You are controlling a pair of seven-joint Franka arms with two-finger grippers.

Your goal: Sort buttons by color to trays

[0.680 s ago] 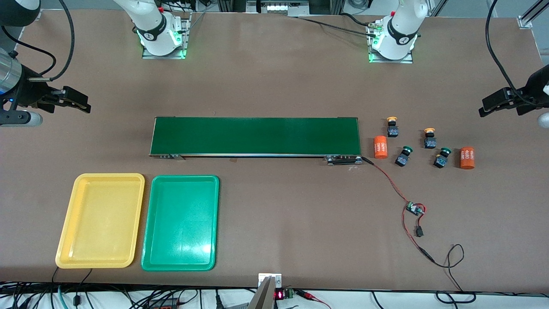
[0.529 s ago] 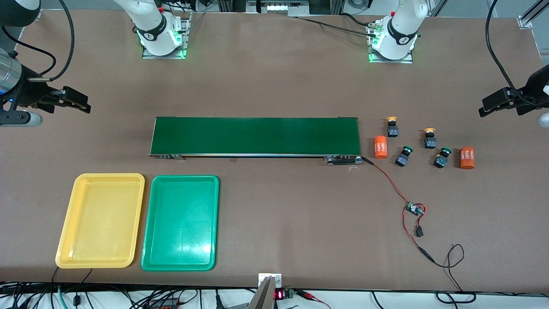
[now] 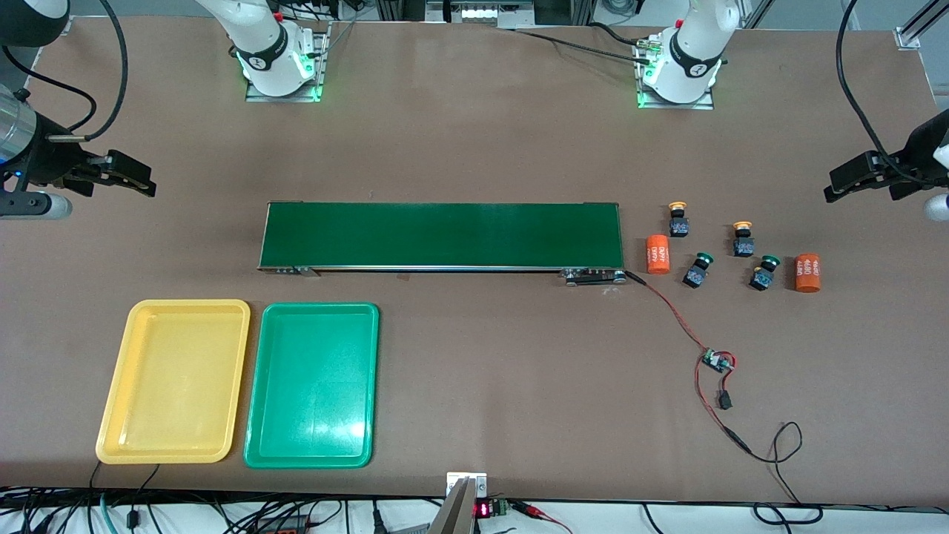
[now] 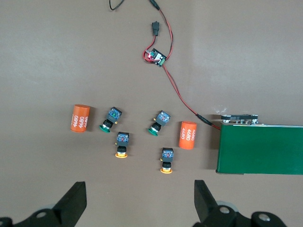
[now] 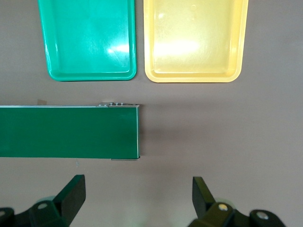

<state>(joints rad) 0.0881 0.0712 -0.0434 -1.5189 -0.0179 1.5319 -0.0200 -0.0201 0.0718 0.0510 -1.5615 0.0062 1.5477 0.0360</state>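
Two yellow-capped buttons and two green-capped buttons lie on the table at the left arm's end, past the belt's end. In the left wrist view the yellow-capped ones and the green-capped ones show as well. The yellow tray and the green tray lie empty side by side at the right arm's end. My left gripper is open and empty, high above the table near the buttons. My right gripper is open and empty, high above the right arm's end.
A long dark green conveyor belt lies across the middle. Two orange cylinders with white print flank the buttons. A red-and-black wire with a small circuit board runs from the belt's end toward the front camera.
The left gripper has barely moved. The right gripper has barely moved. Nothing on the table has moved.
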